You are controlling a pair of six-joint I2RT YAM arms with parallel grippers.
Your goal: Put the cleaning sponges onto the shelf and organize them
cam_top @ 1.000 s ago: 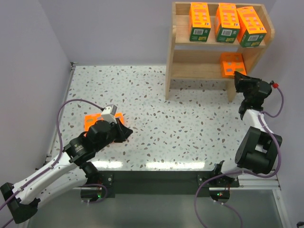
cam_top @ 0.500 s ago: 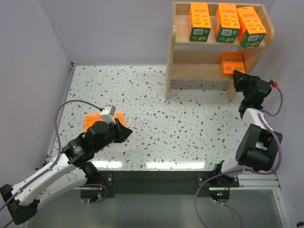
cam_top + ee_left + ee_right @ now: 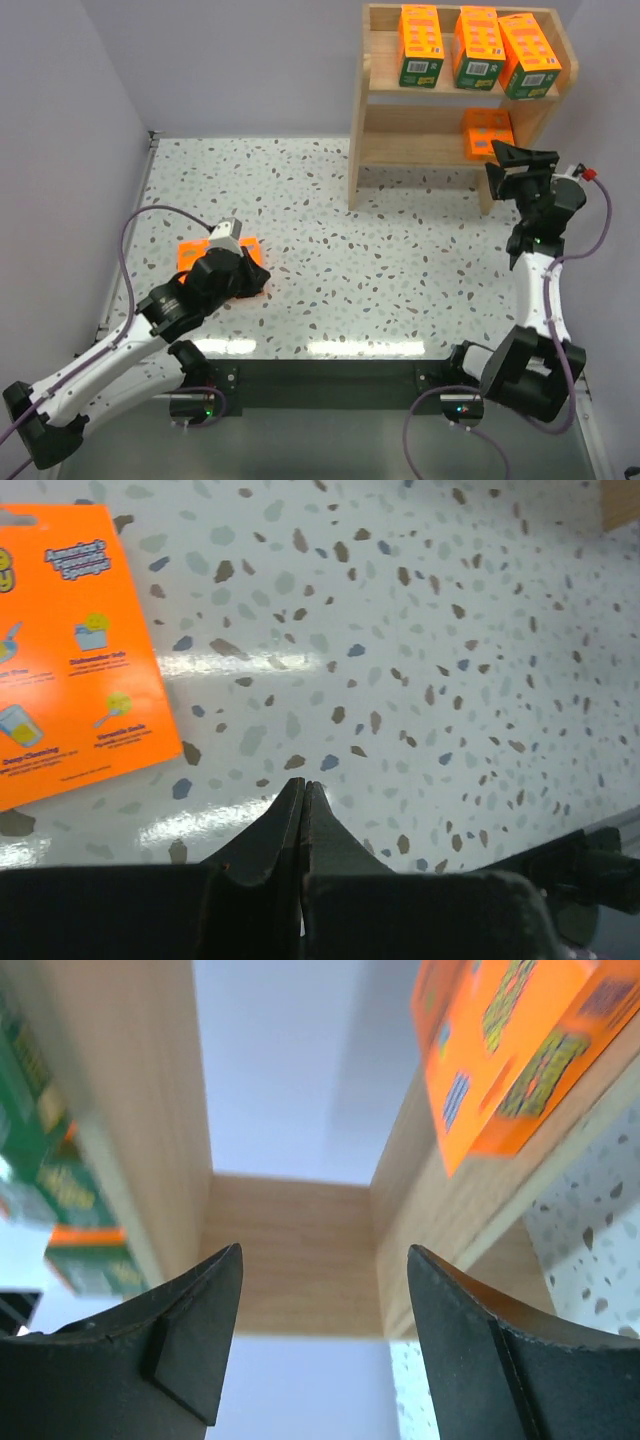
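Sponge pack (image 3: 70, 650) first: flat orange rectangle with a glossy printed face, lying face-up on the table (image 3: 420, 630), near the left gripper (image 3: 303, 790) and up-left of its tips in the wrist view. Prob. v. light, squashy inside, skin likely slick. So pinch across the short width on the long edges, not on the face. Lying flat, it gives little to get under.

Left gripper: fingers pressed together, nothing btw them, not touching the pack. From above, orange shows on both sides of that wrist; one pack or two, can't tell.

Out to the shelf (image 3: 358, 140): pale bare wood, two tiers. Top-tier packs (image 3: 479, 48): three standing, green ends down. Lower-tier pack (image 3: 488, 135): all orange, at the right end. Right gripper (image 3: 500, 162) is near that end, jaws wide apart, empty. Table: speckled, shiny, hard.
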